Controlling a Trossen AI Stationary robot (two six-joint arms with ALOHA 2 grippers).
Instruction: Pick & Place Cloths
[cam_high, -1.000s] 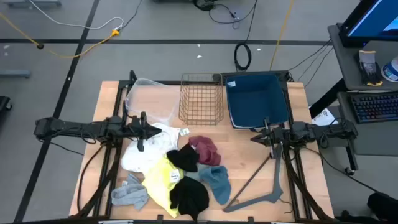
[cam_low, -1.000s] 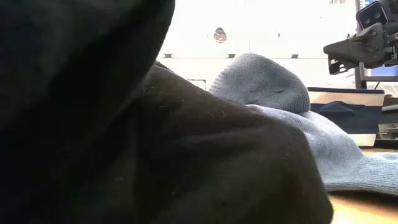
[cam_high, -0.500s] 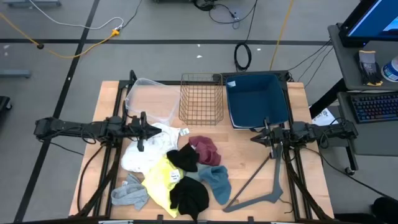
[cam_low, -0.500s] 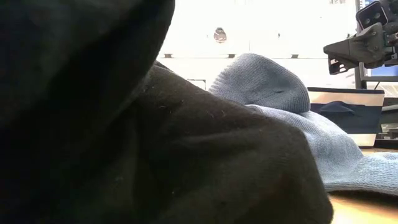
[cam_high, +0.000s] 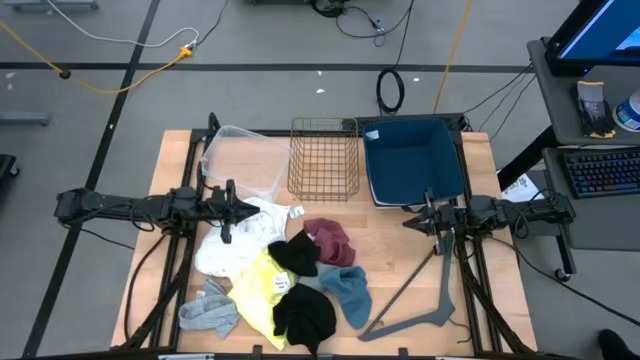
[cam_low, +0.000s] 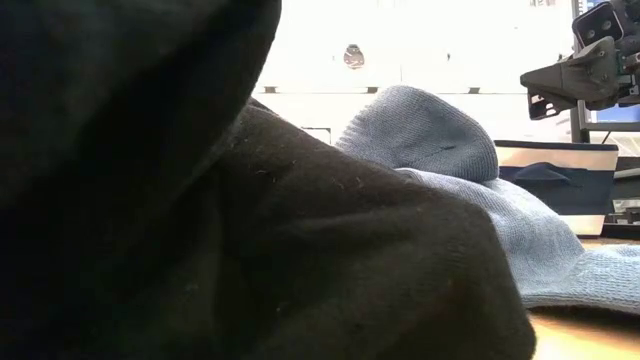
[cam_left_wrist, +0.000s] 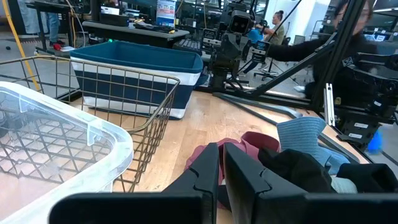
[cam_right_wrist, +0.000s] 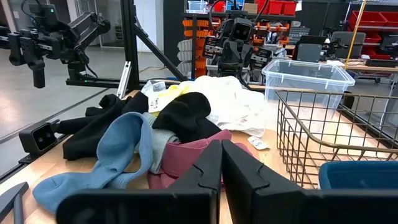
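Cloths are lying in a loose heap on the near half of the wooden bench (cam_high: 400, 250). Nearest the front edge, a grey cloth (cam_high: 208, 312) is sitting at the left of the heap, a black cloth (cam_high: 305, 315) is bunching in the middle, and a teal-blue cloth (cam_high: 348, 292) is resting just to its right. In the low view that black cloth is filling most of the frame, with the teal-blue one rising behind it. A yellow cloth (cam_high: 262, 284) is spreading between the grey and black pieces. Off to the right, a grey clothes hanger (cam_high: 425, 300) is lying flat on the bench.

Farther in, a second black cloth (cam_high: 295, 255) is overlapping a maroon cloth (cam_high: 330, 240), and a large white cloth (cam_high: 240, 240) is spreading to their left.

Level with these, the left hand (cam_high: 228, 205) is hovering over the white cloth with its fingers closed together and gripping nothing. The right hand (cam_high: 432, 218) is waiting above the bench's right side, fingers likewise pressed shut and empty.

Along the far edge, a clear plastic bin (cam_high: 240, 160), a wire basket (cam_high: 324, 158) and a blue bin (cam_high: 415, 160) are standing side by side, left to right.
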